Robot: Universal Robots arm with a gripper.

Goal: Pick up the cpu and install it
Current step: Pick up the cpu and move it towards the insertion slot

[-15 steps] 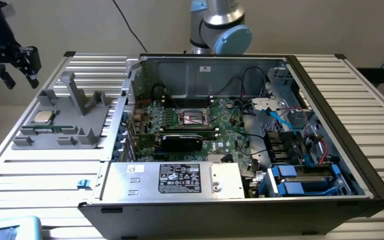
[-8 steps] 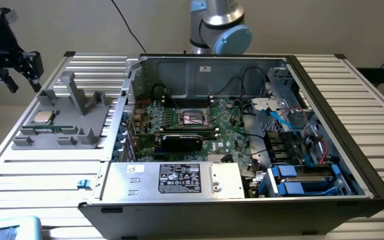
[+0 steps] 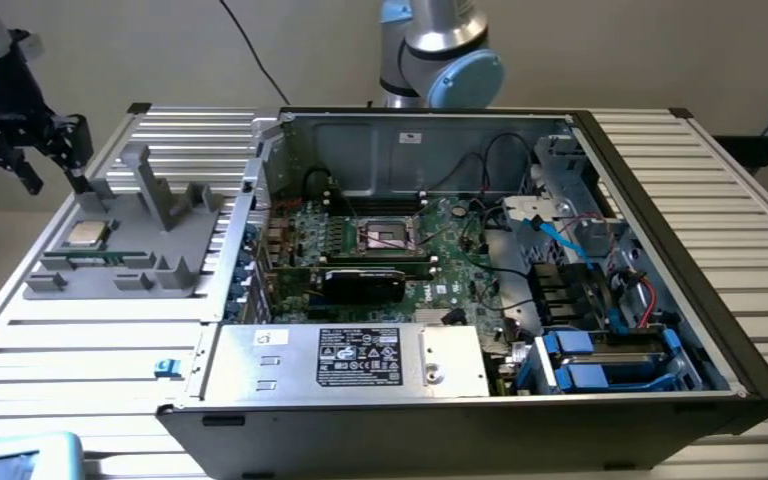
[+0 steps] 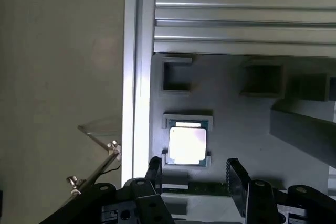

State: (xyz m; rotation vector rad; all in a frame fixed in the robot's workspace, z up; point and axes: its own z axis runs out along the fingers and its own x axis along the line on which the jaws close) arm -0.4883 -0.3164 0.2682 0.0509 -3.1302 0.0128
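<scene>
Resting flat in a recess of the grey fixture [image 3: 144, 262], beside the open computer case [image 3: 411, 150]: the cpu [image 3: 85, 234]. Light, rigid, slick metal top; underside probably delicate, so best taken by its opposite thin edges. Gripper [image 3: 53, 172] hovers above it, fingers [image 4: 237, 182] spread wide, empty. Glare whitens the lid markings; latch state of the socket [image 3: 391, 235] is unclear.

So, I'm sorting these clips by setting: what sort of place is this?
Most likely a robotics lab bench set up for PC assembly: a ribbed aluminium table carries an open black computer case with a green motherboard, and a grey plastic fixture holds the shiny silver square cpu.
</scene>
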